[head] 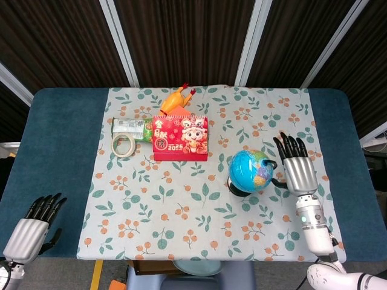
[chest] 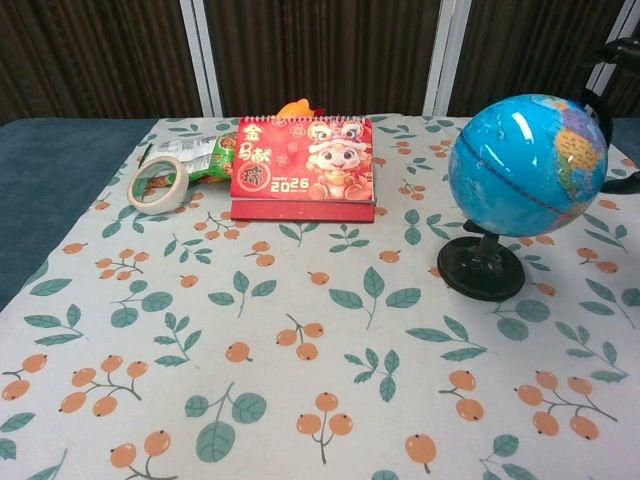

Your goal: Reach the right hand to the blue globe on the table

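The blue globe (head: pixel 252 171) stands upright on its black round base (chest: pixel 480 268) on the right part of the flowered cloth; the chest view shows the globe (chest: pixel 527 165) large at the right. My right hand (head: pixel 298 169) lies just right of it, fingers spread and pointing away from me, with a small gap to the ball and nothing in it. In the chest view only dark fingertips (chest: pixel 622 48) peek in at the right edge. My left hand (head: pixel 33 224) hovers off the cloth at the table's near left corner, holding nothing.
A red desk calendar (head: pixel 180 138) stands mid-table, with a tape roll (head: pixel 123 144) and a green packet (head: pixel 131 126) to its left and a yellow rubber chicken (head: pixel 175 98) behind it. Blue table surface (head: pixel 57 145) borders the cloth on both sides.
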Controlling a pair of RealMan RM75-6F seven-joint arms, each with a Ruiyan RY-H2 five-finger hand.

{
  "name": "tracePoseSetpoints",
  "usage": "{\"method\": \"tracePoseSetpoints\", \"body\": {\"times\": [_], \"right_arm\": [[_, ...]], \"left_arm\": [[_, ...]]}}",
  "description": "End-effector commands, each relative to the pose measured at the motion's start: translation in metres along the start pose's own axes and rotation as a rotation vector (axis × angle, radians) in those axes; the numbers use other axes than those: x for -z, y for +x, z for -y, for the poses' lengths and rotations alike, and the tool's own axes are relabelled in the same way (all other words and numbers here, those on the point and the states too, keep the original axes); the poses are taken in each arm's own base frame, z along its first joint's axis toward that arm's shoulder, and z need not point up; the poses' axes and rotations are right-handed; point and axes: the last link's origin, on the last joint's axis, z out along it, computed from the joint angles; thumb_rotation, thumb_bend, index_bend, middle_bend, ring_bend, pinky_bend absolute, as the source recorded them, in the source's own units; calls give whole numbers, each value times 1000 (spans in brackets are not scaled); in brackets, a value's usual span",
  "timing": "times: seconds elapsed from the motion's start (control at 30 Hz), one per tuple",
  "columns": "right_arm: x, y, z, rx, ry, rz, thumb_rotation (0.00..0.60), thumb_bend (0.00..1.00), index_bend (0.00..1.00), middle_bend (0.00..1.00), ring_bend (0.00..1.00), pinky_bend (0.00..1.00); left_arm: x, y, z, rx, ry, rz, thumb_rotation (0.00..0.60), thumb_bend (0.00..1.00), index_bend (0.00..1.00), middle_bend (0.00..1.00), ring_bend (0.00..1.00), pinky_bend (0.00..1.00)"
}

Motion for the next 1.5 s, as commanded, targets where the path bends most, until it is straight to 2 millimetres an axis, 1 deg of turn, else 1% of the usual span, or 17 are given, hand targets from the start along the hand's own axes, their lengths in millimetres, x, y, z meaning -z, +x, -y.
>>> {"method": "tracePoseSetpoints", "body": {"times": [0.03,0.13,0.27,0.37,0.43,0.57,0.7,0.8,0.9,1.07,1.5], "right_arm": [[2,2,-7,20,-1,-8,600,154,0,0,0,0],[10,5,-11,16,16,-7,600,154,0,0,0,0],[24,12,-10,26,68,-23,600,154,0,0,0,0],[34,18,-2,20,117,-43,600,154,0,0,0,0],[38,22,7,-1,148,-52,600,155,0,0,0,0],[38,28,28,-37,187,-50,600,155,0,0,0,0],[34,30,46,-40,200,-43,600,154,0,0,0,0],[29,29,57,-42,200,-37,600,155,0,0,0,0],[25,27,62,-46,186,-30,600,154,0,0,0,0],[19,23,59,-33,153,-21,600,154,0,0,0,0],[11,16,26,9,83,-2,600,155,0,0,0,0]], "left_arm": [[0,0,0,2,0,-2,600,472,0,0,0,82],[0,0,0,2,-2,-1,600,472,0,0,0,82],[0,-1,-1,-1,-6,6,600,472,0,0,0,82],[0,-2,-2,-3,-9,9,600,472,0,0,0,82],[-1,-3,-3,-4,-10,12,600,473,0,0,0,82],[0,-2,-3,-3,-9,10,600,472,0,0,0,82],[0,-1,-1,0,-5,4,600,473,0,0,0,82],[0,0,0,3,-4,2,600,473,0,0,0,82],[0,1,0,5,-4,1,600,473,0,0,0,82],[0,2,1,7,-3,-3,600,472,0,0,0,82],[-1,-2,-1,-2,-4,9,600,472,0,0,0,82]]}}
